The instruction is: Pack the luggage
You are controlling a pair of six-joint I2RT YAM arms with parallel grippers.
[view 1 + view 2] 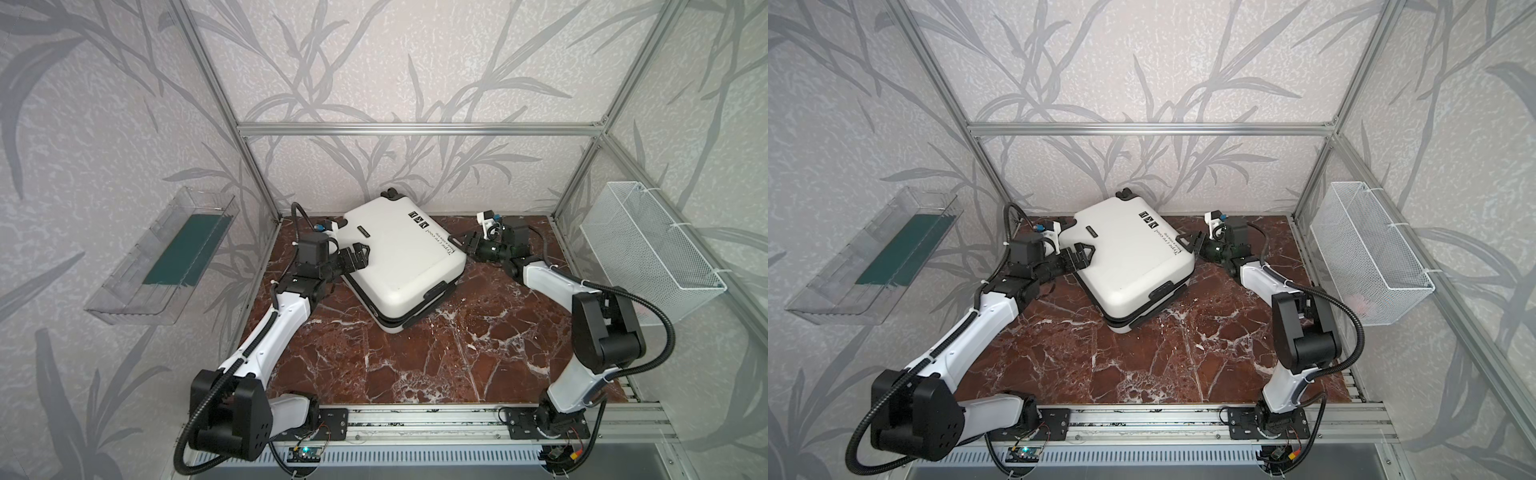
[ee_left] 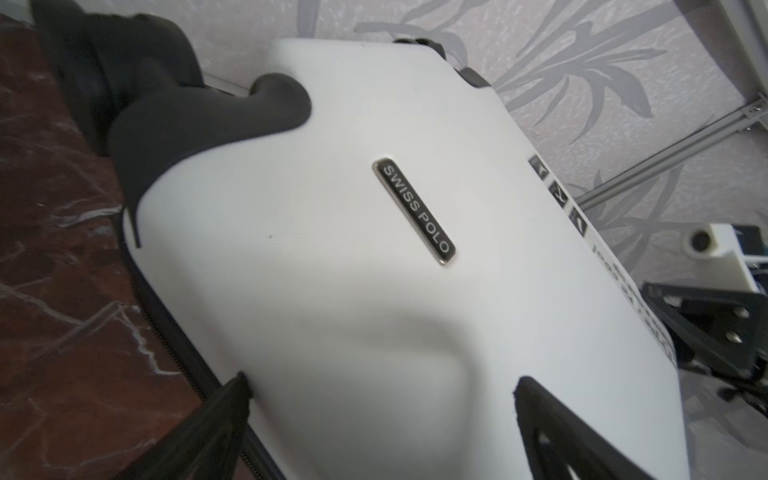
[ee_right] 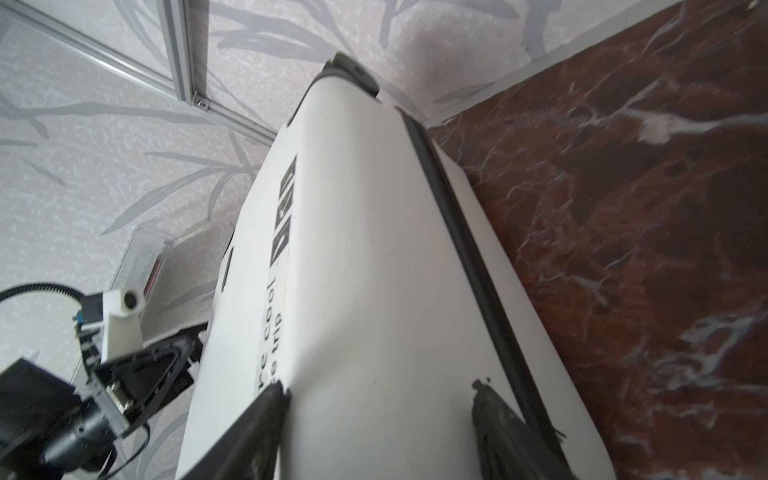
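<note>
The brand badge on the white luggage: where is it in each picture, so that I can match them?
Top view: brand badge on the luggage shell, near the picture's middle.
Top view: brand badge, slightly further left.
Left wrist: brand badge at the middle, lettering readable.
Right wrist: brand badge edge-on, a thin dark strip beside the three black icons.
Shared landmark: those three black icons.

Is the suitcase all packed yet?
Looks done: the luggage lies lid-down on the table. In hand: the left gripper, open, sits over the lid, and the right gripper straddles its edge. Left: maybe zipping; I can't tell if it's zipped.
</note>
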